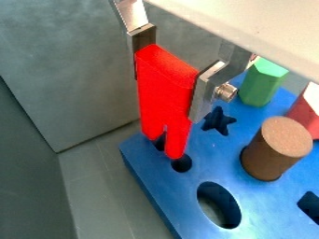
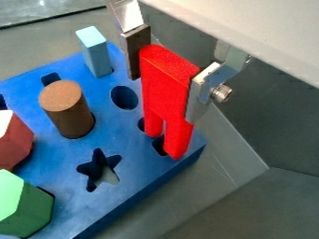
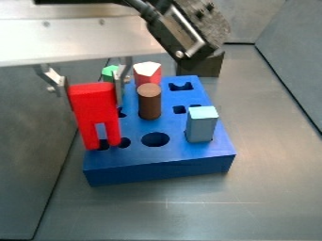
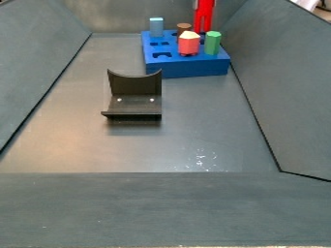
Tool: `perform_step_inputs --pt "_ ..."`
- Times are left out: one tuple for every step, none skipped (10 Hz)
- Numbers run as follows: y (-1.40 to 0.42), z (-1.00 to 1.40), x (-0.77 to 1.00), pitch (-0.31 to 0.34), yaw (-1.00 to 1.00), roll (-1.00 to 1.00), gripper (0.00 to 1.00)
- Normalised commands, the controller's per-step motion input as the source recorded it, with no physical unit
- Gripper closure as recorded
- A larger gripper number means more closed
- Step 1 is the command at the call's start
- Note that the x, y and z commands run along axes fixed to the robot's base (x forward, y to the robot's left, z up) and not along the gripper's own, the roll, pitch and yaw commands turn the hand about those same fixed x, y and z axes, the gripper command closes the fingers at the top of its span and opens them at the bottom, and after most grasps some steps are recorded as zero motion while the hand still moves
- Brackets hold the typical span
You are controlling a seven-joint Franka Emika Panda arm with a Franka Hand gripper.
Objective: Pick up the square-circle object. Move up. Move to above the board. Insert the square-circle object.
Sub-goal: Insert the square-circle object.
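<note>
Held upright over a corner of the board [image 3: 157,155], the square-circle object [image 3: 93,115] has both legs above the holes, so insertion isn't done yet. The gripper [image 2: 169,62] straddles the block's top, silver fingers [image 1: 210,78] closed on both sides of the block. A wrist view shows that grip; a side view instead shows the fixture [image 4: 132,95], well apart.
</note>
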Motion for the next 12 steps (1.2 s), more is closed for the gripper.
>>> perform_step_inputs --pt "-0.01 -0.07 0.20 0.036 -0.05 0.03 1.00" --pt "0.00 0.00 0.28 0.063 -0.05 0.00 1.00" --pt "0.00 0.00 0.13 0.020 -0.08 0.00 1.00" --pt "0.00 -0.05 0.02 0.000 -0.12 0.00 1.00" --pt "0.00 -0.07 0.06 0.003 -0.16 0.00 1.00" --pt "0.00 -0.20 0.00 0.007 -0.19 0.09 1.00" --pt "-0.01 -0.05 0.00 0.000 -0.16 0.01 1.00" --pt "0.00 -0.02 0.00 0.000 0.00 0.00 1.00" --pt "0.01 -0.05 0.00 0.000 -0.05 0.00 1.00" --pt "0.13 0.00 0.00 0.000 -0.22 0.00 1.00" --pt "0.03 -0.02 0.00 0.000 -0.14 0.00 1.00" --pt "0.00 0.00 0.00 0.000 0.00 -0.01 1.00"
